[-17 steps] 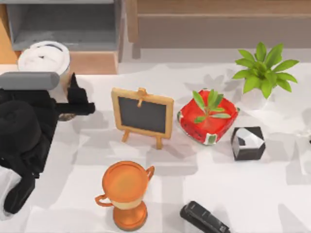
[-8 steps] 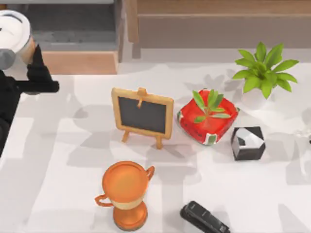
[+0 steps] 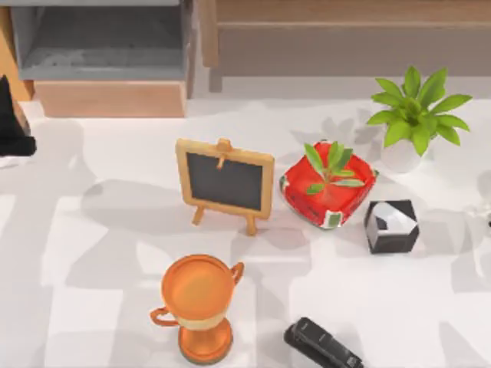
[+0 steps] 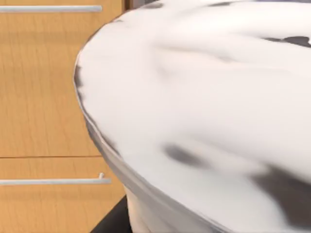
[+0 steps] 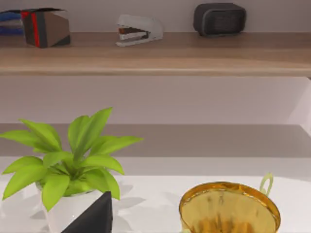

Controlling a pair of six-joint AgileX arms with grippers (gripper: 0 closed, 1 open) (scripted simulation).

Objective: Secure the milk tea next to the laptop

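The table (image 3: pixel 115 230) carries the clutter, with the small chalkboard easel (image 3: pixel 225 182), the orange trophy cup (image 3: pixel 196 295) and the red planter (image 3: pixel 328 193) all well apart from the left gripper (image 3: pixel 14 132). In the top view that gripper sits at the table's far left edge, with just a dark tip of it inside the frame.

The milk tea (image 4: pixel 204 111) is right up against the gripper. In the left wrist view its white domed lid looms directly in front of the camera, with wooden drawer fronts (image 4: pixel 43 97) behind it. That closeness suggests the cup is in the gripper's hold, but whether the fingers are pinching it or spread around it cannot be told. The right arm looks idle off the table's right side, its wrist camera looking over the leafy plant in a white pot (image 5: pixel 73 160).

Of the 2 steps, taking hold and carrying clear, this looks like the 2nd: the cup seems to be off the table at its left margin. The next move calls for keeping the tall cup upright and the hold steady. A tilt could spill the drink or let the tapered wall slip. Which item is the laptop I cannot tell.
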